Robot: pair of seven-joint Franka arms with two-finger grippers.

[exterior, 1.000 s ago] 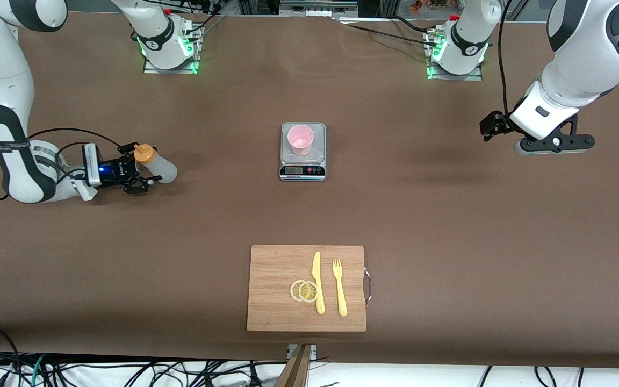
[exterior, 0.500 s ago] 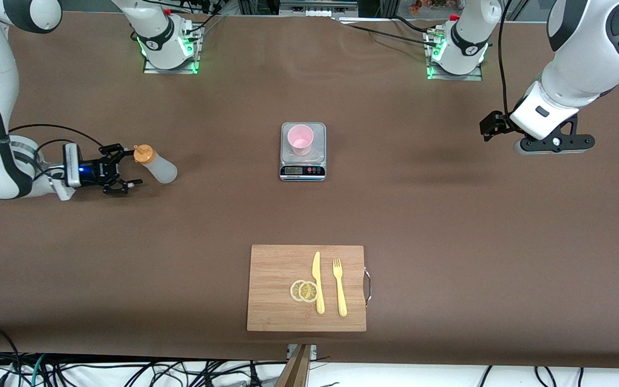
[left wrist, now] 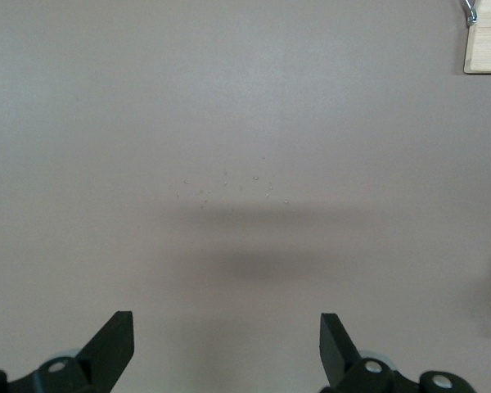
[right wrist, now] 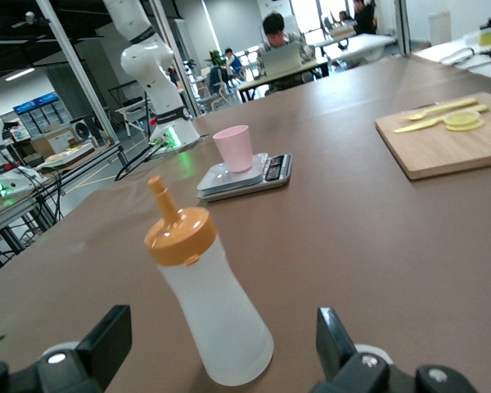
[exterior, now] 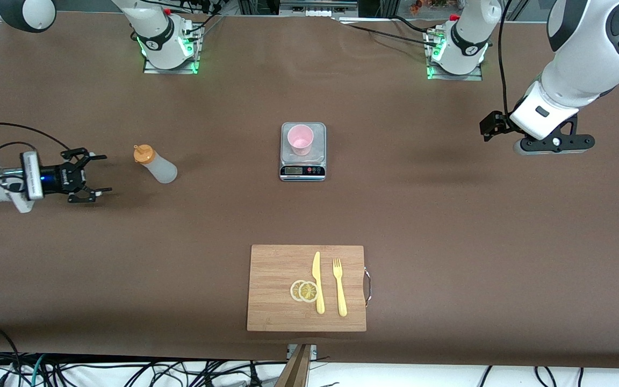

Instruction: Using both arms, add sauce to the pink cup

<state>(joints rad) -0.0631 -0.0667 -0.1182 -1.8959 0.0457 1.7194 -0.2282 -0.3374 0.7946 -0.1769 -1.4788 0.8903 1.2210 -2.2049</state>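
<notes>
Right pincer [exterior: 93, 179] open beside upright sauce [exterior: 156, 164], apart from it, its arm cut off at frame edge, left pincer [left wrist: 227, 352] open over bare desk [exterior: 449, 226], waiting, pink cup [exterior: 300, 139] on scale [exterior: 302, 161]

Scale [exterior: 302, 171] display digits unreadable

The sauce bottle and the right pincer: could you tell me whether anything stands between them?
Nothing visible does. The right pincer is open, low at the right arm's end of the table, facing the upright sauce bottle with only bare tabletop between them. The left pincer waits open at its own end.
</notes>
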